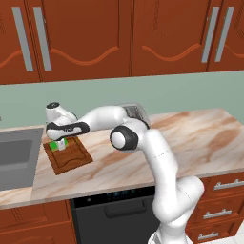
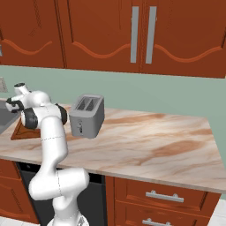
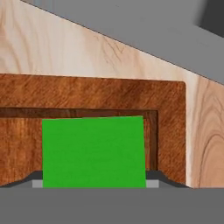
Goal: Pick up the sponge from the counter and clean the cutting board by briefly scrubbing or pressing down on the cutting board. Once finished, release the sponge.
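Your sponge sits clamped between the jaws of the gripper, over the cutting board beside the sink. Press straight down, scrub briefly, stay inside the groove.

Grainy wooden cutting board, matt sponge

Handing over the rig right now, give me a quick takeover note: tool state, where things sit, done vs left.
Tool: shut on the sponge, held over the cutting board.
Cutting board lies on the counter beside the sink; a toaster stands further right.
Done: sponge picked up and brought to the board.
Contact with the board can't be confirmed.
Left: press or scrub briefly, then release the sponge.
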